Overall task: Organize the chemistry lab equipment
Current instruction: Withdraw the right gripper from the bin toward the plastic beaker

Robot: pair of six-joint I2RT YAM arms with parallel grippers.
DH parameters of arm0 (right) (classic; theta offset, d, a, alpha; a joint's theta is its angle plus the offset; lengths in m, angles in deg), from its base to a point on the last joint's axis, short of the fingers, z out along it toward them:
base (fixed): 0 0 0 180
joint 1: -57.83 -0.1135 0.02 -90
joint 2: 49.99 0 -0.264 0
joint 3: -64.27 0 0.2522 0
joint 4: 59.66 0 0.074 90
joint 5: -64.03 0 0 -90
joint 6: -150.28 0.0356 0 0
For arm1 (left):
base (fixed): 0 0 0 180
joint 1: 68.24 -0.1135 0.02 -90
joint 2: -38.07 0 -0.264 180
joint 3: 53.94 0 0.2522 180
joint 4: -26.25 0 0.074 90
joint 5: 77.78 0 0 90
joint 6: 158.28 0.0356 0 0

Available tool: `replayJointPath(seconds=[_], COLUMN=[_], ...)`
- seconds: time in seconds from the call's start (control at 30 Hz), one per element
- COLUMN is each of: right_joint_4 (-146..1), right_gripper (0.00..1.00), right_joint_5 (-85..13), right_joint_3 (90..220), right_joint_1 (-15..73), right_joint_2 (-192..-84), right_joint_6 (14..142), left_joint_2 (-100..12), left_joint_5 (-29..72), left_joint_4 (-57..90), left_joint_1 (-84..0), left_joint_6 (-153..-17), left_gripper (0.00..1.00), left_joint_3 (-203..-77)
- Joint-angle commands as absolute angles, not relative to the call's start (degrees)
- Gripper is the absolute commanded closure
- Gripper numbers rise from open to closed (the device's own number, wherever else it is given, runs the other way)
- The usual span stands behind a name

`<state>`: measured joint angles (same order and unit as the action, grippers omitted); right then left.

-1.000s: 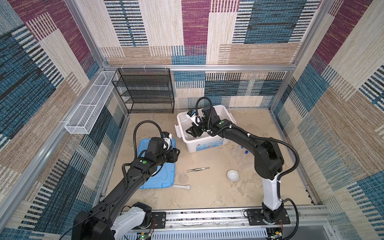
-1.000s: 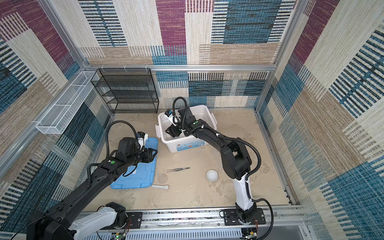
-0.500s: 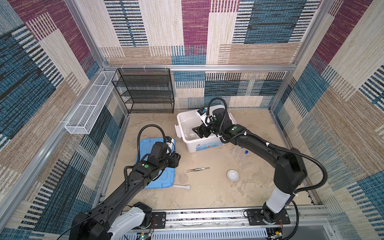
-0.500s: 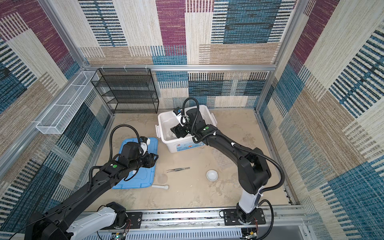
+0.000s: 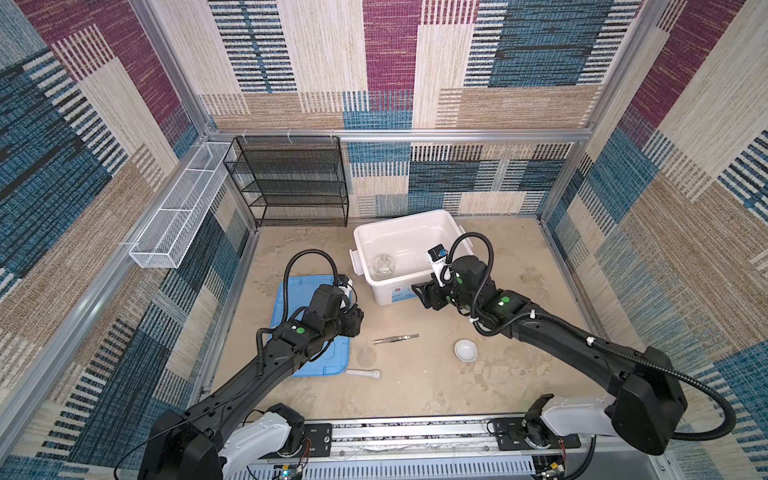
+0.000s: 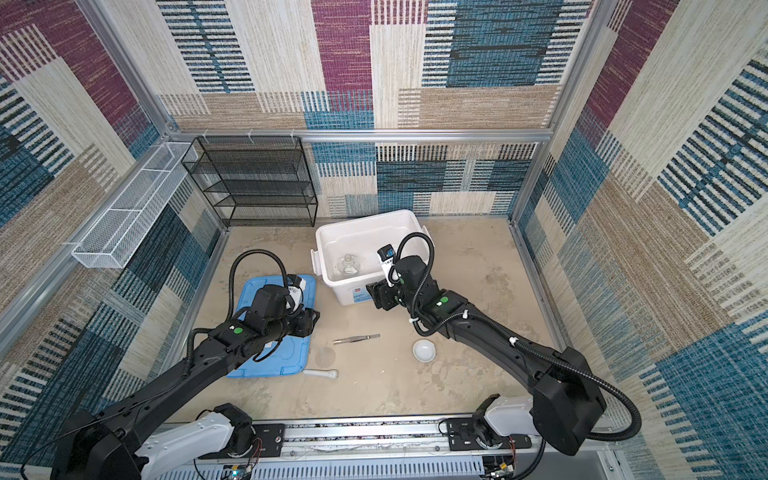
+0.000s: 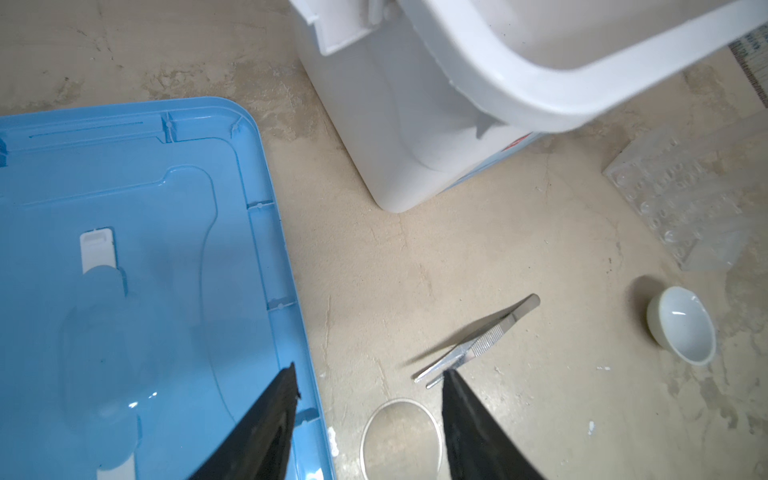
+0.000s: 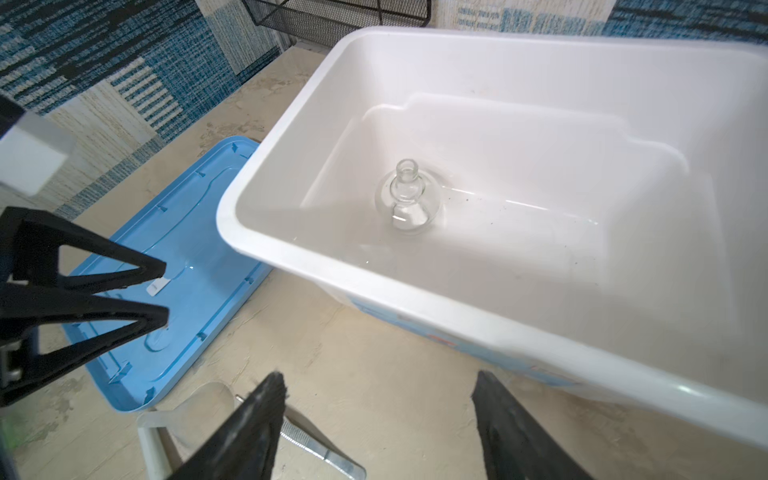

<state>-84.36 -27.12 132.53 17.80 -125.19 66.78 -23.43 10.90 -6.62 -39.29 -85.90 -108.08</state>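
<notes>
Beige tabletop: tweezers, glass dish, white bowl, pestle lie loose; round flask upright in white bin. Left gripper spread, empty, near tweezers' tips and dish; right gripper spread, empty, just outside bin. Risk: finger nudges dish, flat tweezers skid.

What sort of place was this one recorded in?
Probably a mock-up robot test booth, not a real lab: patterned woven walls on a metal frame, with a glass flask in a white bin and tweezers on the table.
</notes>
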Motion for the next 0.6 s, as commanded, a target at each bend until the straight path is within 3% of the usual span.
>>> replayJointPath(seconds=[0.0,0.57], right_joint_4=[-88.8,-99.38], right_gripper=[0.26,0.3], right_joint_5=[-21.31,-5.29], right_joint_3=[131.24,117.49], right_joint_1=[15.93,2.26], right_joint_2=[-123.94,-115.64], right_joint_6=[73.27,98.73], left_joint_2=[-23.46,-23.08], left_joint_5=[9.18,7.57], left_joint_4=[-5.79,-4.84], left_joint_1=[-39.08,-37.4], left_joint_6=[-86.03,-85.35], left_gripper=[0.42,0.41], left_joint_3=[-108.57,-107.5])
